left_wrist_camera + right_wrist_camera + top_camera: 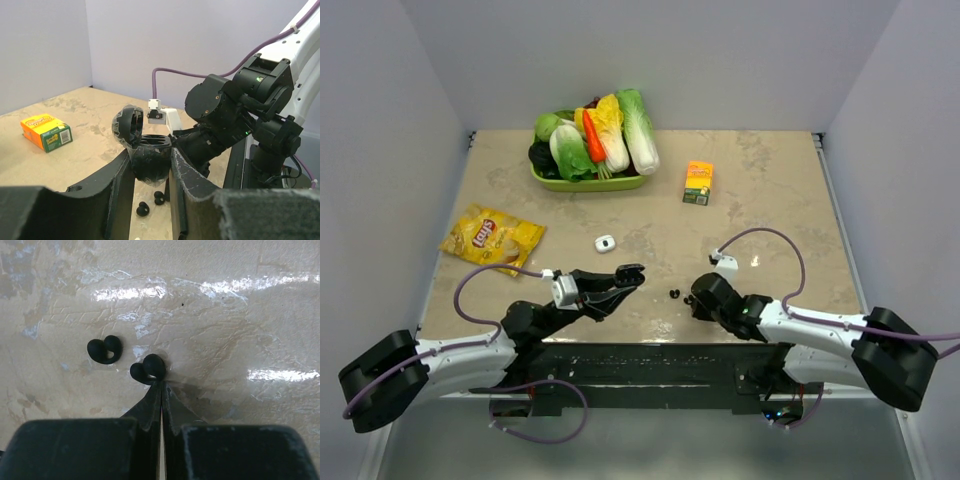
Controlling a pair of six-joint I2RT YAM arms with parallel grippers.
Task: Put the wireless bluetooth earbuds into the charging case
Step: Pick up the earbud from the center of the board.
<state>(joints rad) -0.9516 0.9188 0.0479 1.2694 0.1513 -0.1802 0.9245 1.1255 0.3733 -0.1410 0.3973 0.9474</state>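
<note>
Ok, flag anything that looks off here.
The right hand is shut on nothing: its tips meet just short of one earbud, and the other earbud lies loose beside it. The left hand holds the open case.

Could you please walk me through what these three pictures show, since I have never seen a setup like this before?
These are two robot arms bolted to a table, each ending in a two-finger gripper. One picture looks down from above; the other two come from cameras on the wrists.

The left gripper is shut on an open black charging case, lid tipped back.

The right gripper is shut, its tips right against one of two black earbuds lying on the table, but not holding it.

Also on the table: a tray of vegetables, a chip bag, a small orange box and a small white object.
</note>
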